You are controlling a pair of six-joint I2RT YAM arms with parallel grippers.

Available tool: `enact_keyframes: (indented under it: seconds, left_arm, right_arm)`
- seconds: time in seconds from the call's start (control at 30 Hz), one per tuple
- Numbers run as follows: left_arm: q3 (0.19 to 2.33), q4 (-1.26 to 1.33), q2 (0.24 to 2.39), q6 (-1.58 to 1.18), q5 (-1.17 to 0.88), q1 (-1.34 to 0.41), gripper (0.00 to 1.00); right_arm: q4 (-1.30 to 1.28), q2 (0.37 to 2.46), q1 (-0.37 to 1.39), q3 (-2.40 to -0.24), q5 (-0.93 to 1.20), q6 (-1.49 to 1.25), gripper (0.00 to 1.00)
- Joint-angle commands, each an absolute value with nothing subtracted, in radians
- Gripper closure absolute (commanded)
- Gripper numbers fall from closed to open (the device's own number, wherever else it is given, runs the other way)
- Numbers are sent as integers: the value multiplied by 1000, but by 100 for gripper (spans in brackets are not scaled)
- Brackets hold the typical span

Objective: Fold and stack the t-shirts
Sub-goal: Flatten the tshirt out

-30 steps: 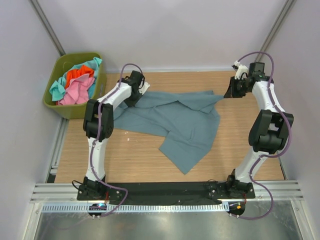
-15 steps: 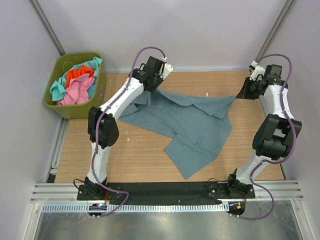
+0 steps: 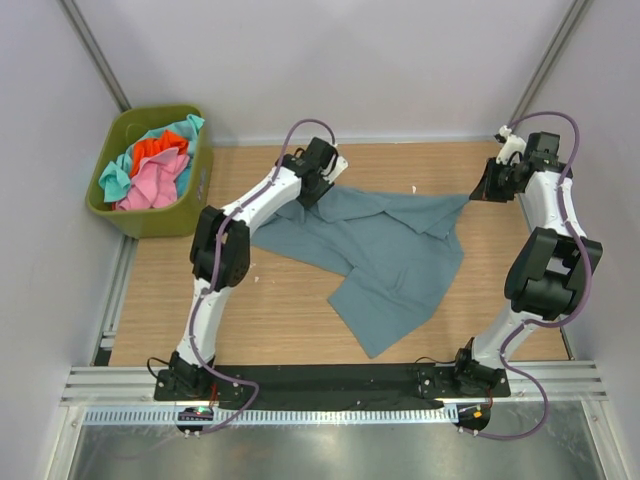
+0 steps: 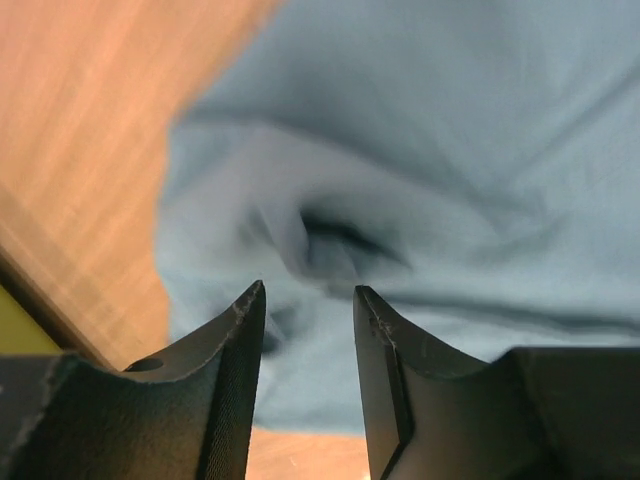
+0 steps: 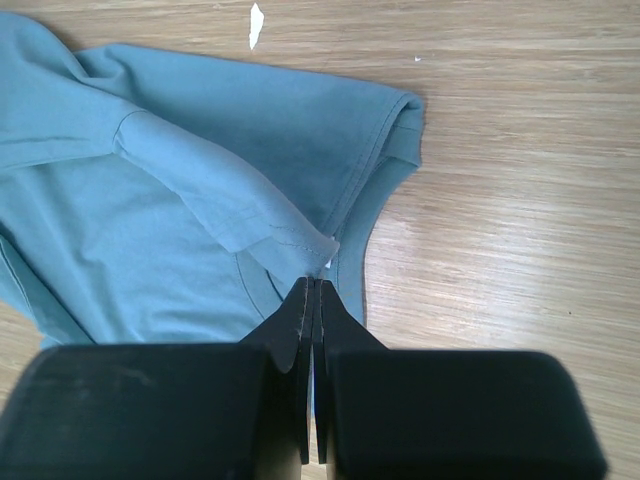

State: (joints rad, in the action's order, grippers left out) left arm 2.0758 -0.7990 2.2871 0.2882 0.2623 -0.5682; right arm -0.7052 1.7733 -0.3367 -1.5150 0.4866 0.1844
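Slate-blue t-shirt (image 3: 385, 250): lying rumpled and partly spread across the middle of the wooden table (image 3: 280, 310), one edge stretching toward the far right corner. Right gripper (image 5: 313, 285): fingers pressing flat together, pinching a stitched hem of that shirt at its right-hand edge. Left gripper (image 4: 308, 295): jaws standing apart, hanging just over a bunched fold at the shirt's far left end, holding nothing. Pink t-shirt (image 3: 150, 185), orange-red t-shirt (image 3: 160, 150) and turquoise t-shirt (image 3: 187, 127): sitting heaped in the olive-green bin (image 3: 160, 222) at the far left, well apart from the blue one.
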Motion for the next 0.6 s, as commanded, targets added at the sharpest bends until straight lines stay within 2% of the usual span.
enact_keyframes:
  seconds: [0.0, 0.17, 0.4, 0.57]
  left_arm:
    - [1946, -798, 2111, 201, 224, -574, 58]
    - [1769, -770, 2066, 180, 203, -569, 57]
    - [1845, -787, 2149, 103, 88, -569, 53]
    - [1887, -779, 2206, 91, 93, -577, 52]
  right_arm:
    - [-680, 1752, -337, -1536, 506, 186, 99]
    - [-666, 1776, -337, -1529, 514, 170, 98]
    - [-683, 1776, -337, -1536, 499, 196, 99]
    - [-684, 1764, -337, -1526, 492, 202, 98]
